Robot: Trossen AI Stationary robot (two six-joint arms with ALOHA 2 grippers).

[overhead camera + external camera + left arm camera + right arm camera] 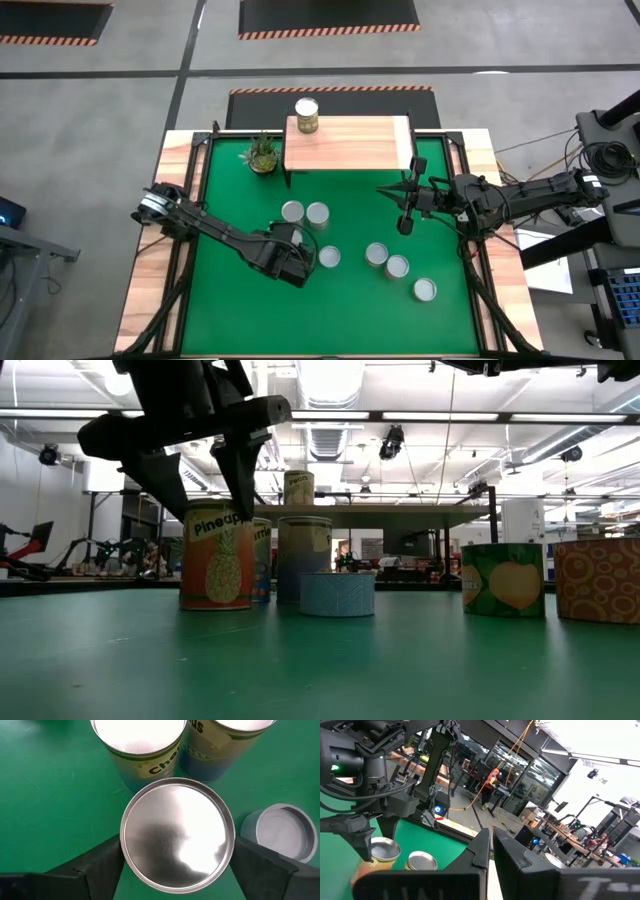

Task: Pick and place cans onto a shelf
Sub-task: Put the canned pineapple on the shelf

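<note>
Now I have the left tool closed on a can lower-centre on the surface, can gripped. Next: lift, carry to the shelf upper-centre. Right tool waits shut.

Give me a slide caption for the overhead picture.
Left hand gripping a can on the green mat; one can already stands on the shelf.
</note>
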